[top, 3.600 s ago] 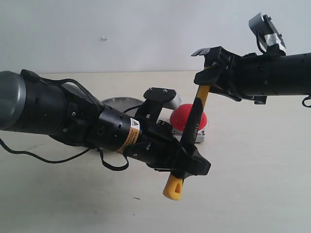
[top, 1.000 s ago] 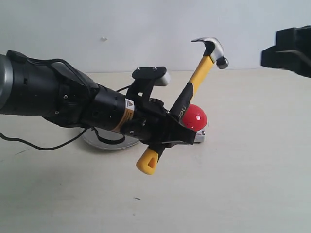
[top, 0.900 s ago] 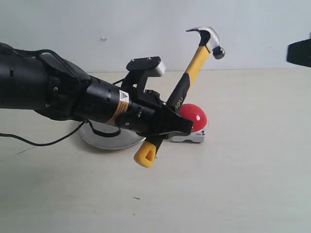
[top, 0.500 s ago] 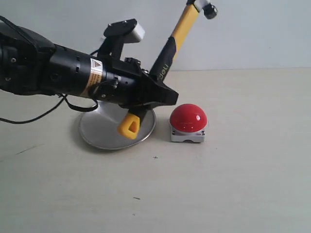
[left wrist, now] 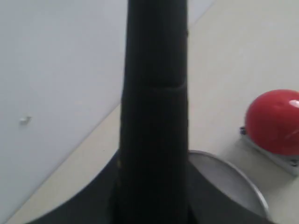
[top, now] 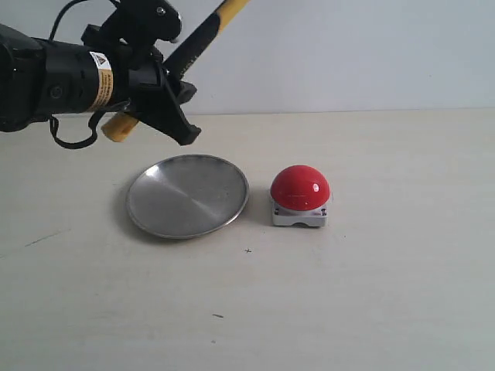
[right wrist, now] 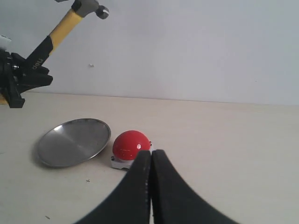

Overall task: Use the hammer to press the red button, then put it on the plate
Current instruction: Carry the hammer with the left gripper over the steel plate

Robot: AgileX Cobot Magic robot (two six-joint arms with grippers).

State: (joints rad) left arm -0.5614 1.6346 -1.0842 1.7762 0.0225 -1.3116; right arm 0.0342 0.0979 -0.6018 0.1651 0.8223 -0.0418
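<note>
Exterior view: L gripper [top: 172,97] is hanging in the air at upper left, jaws clamping tight round the black grip of the hammer [top: 203,32]. Hammer is tilting, shaft rising up and to the right. The head is running off the frame's top edge, and the yellow looped end is poking out low on the gripper's other side. Hammer is sitting above the table [top: 387,270], over the far-left side of the plate [top: 188,195], touching neither plate nor red button [top: 300,188]. Plate is lying flat on the table; red button is standing just to its right on a grey-white base, with a narrow gap between them.

L wrist view: the black grip of the hammer [left wrist: 154,116] is filling the mid frame. The plate rim [left wrist: 224,179] and red button [left wrist: 273,122] are showing beyond it, blurred.

R wrist view: R gripper [right wrist: 150,154] is looking on from well back, jaws pressing together w/ nothing between them. Beyond it the plate [right wrist: 74,141] and red button [right wrist: 131,144] are sitting side by side. Hammer [right wrist: 60,30] is showing w/ its steel head up against the white wall [right wrist: 210,46], held in L gripper [right wrist: 28,79].
</note>
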